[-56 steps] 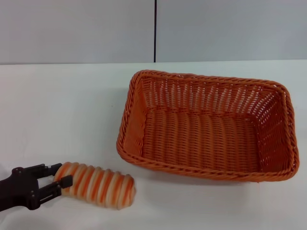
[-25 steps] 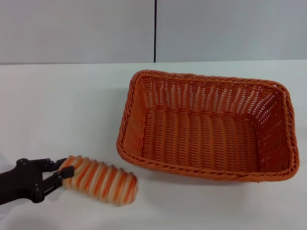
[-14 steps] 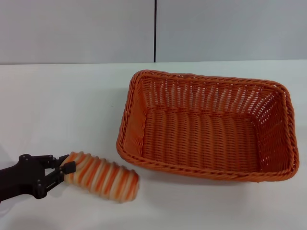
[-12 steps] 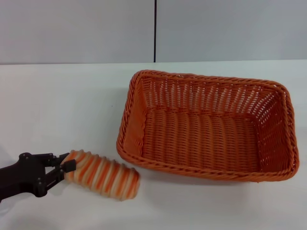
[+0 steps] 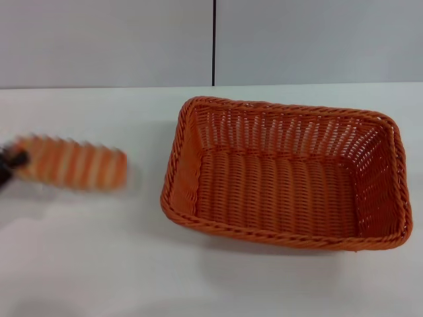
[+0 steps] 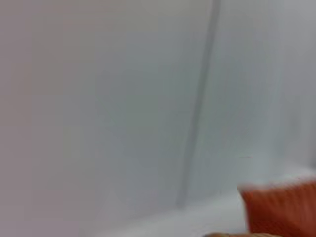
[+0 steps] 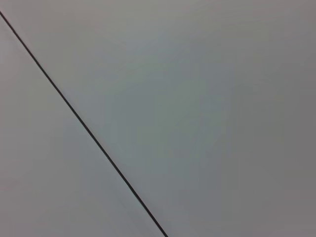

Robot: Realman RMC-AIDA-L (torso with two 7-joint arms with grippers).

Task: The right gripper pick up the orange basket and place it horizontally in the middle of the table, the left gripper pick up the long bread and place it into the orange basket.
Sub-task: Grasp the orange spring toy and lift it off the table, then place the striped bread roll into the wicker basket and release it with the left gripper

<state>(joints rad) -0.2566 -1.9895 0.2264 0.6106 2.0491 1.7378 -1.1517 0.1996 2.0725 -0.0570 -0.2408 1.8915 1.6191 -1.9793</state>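
The long bread (image 5: 71,171), striped orange and cream, hangs smeared by motion above the left part of the white table (image 5: 99,264). Its left end is held by my left gripper (image 5: 12,162), of which only a black tip shows at the head view's left edge. The orange basket (image 5: 284,173) lies lengthwise on the table, right of the middle, with nothing inside it. The bread is to the left of the basket's left rim, apart from it. In the left wrist view a blurred orange patch of the basket (image 6: 281,210) shows. My right gripper is out of view.
A grey wall with a dark vertical seam (image 5: 214,43) rises behind the table's far edge. The right wrist view holds only that wall and its seam (image 7: 84,126). Bare tabletop lies in front of the basket and to its left.
The bread has left the near-left tabletop: my left gripper has lifted it up and swung it leftward, fast enough to blur. The basket has not moved.
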